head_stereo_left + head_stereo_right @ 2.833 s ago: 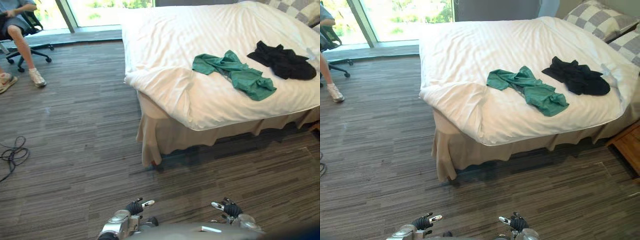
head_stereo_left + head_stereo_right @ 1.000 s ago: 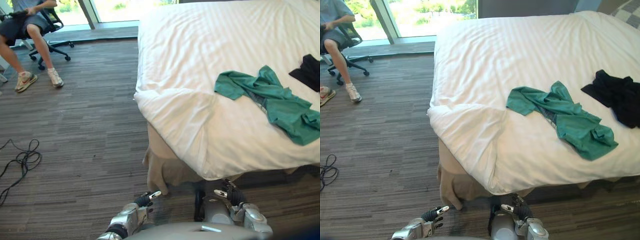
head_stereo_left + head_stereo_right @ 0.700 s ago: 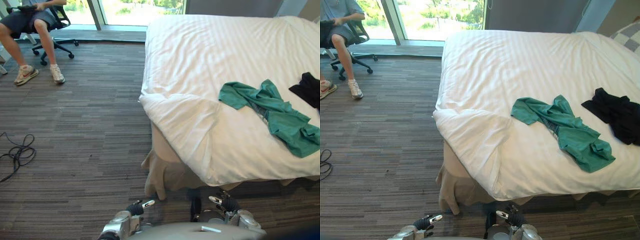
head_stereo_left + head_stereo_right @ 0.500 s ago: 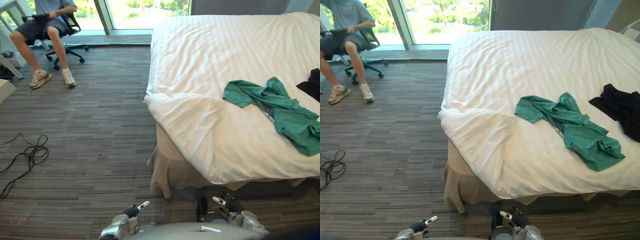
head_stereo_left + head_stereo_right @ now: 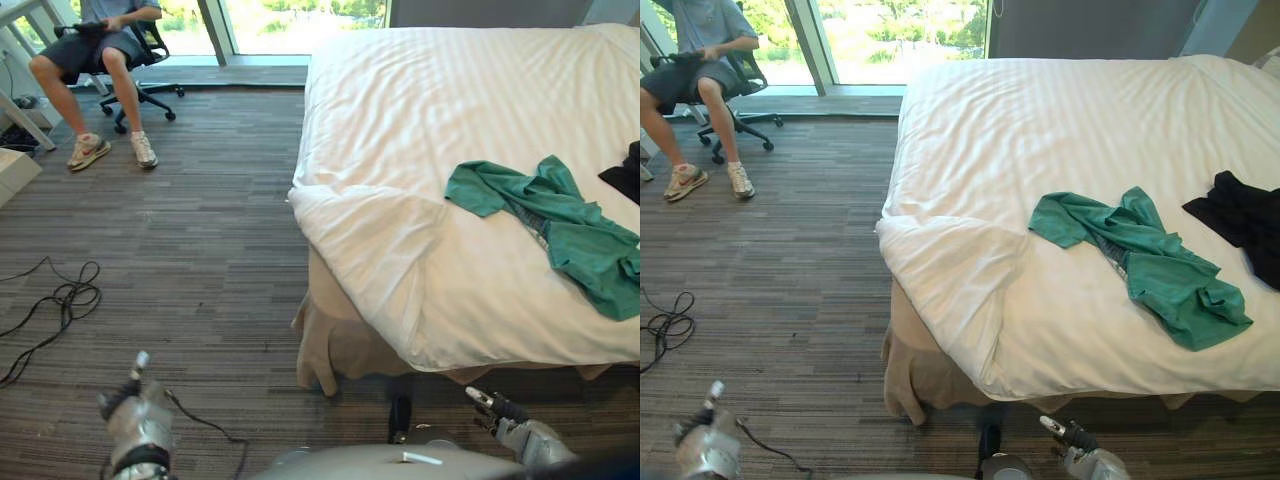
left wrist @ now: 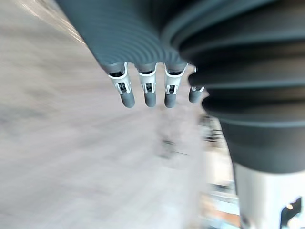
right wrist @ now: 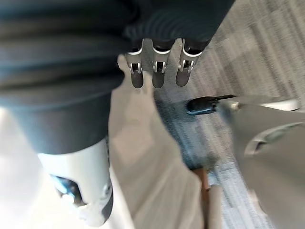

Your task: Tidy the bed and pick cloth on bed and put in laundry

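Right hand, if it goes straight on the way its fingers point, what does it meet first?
Probably the beige bed skirt hanging under the white duvet: the right hand sits low by the bed's near side, fingers aimed toward it. Depth is unclear, so the duvet's overhanging edge is possible.

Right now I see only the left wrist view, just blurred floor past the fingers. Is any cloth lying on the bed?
Observer: Yes, a crumpled green garment lies on the white striped duvet, toward its near edge.
Operator: Only this one?
Observer: No, a crumpled black garment lies to its right, apart from it.
Operator: And the right hand?
Observer: Open, empty, low in front of the beige bed skirt.
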